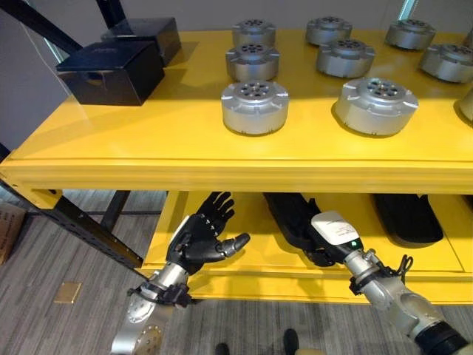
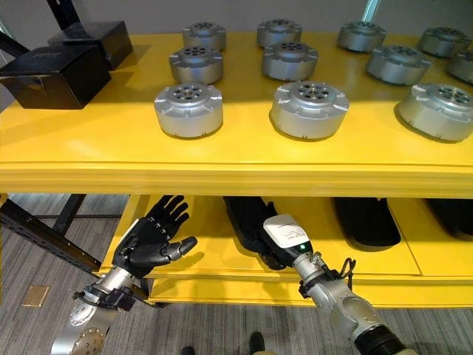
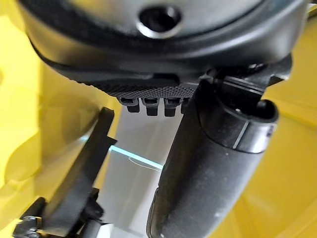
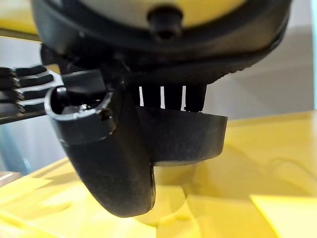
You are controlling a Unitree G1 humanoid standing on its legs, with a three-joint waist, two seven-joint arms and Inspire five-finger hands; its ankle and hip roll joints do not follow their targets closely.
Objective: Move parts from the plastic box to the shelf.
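Observation:
Several round silver parts stand on the yellow shelf's top board point(image 1: 148, 140); the nearest two are one part point(image 1: 255, 107) and a wider part point(image 1: 377, 105). Below that board my left hand point(image 1: 199, 240) is held palm up, fingers straight and spread, with nothing in it. My right hand point(image 1: 325, 237), with a white cover on its back, reaches toward the lower board point(image 1: 244, 255) with its fingers point(image 1: 292, 214) closed on a dark thing. In the right wrist view the dark thing is between the thumb point(image 4: 114, 148) and the fingers.
Two black boxes point(image 1: 114, 70) sit at the top board's left end. Dark flat shapes point(image 1: 406, 218) lie on the lower board to the right of my right hand. A black metal frame leg point(image 1: 89, 229) slants down at the left over grey floor.

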